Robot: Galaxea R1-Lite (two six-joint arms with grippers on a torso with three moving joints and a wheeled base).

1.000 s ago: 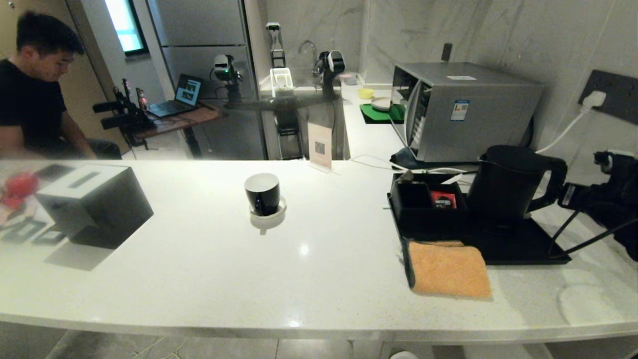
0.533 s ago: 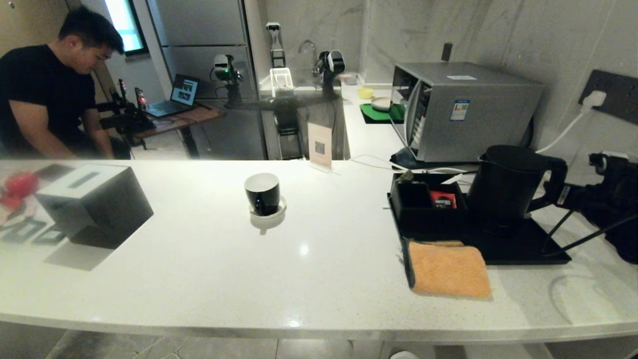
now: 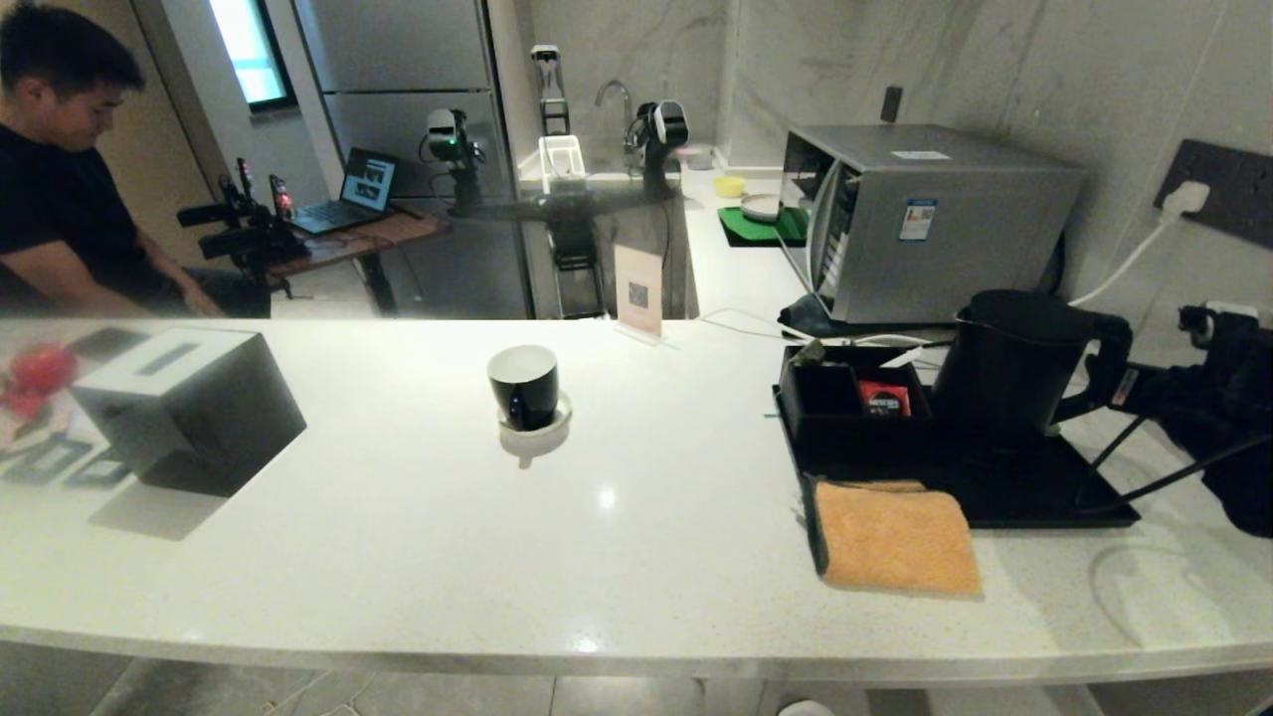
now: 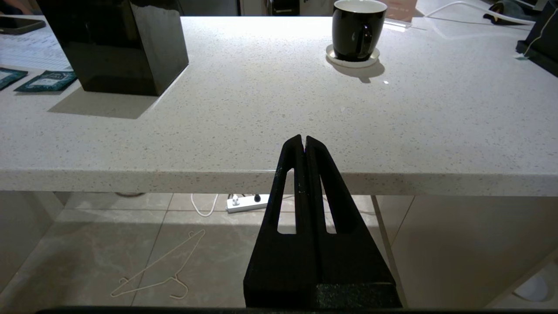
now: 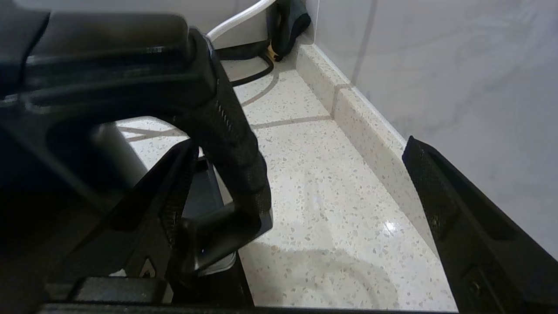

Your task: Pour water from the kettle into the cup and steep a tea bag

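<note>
Right pincer [image 5: 301, 192] is spread wide open, reaching in level right at the kettle [image 3: 1009, 368] handle, one finger [image 5: 170, 205] tucked beside the handle, the other well clear of it. Left pincer [image 4: 304, 144] is parked low in front of the tabletop [image 4: 279, 131] edge, fingers pressed together, holding nothing.

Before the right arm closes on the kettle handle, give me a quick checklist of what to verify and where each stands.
1. Right gripper open wide: ok.
2. Kettle handle between its fingers: ok, one finger through the handle loop, not yet clamped.
3. Kettle upright on the black tray: ok.
4. Cup upright on its saucer, apart from the tray: ok.
5. Water in the kettle: cannot tell.
6. Left gripper shut, parked off the counter: ok.
</note>
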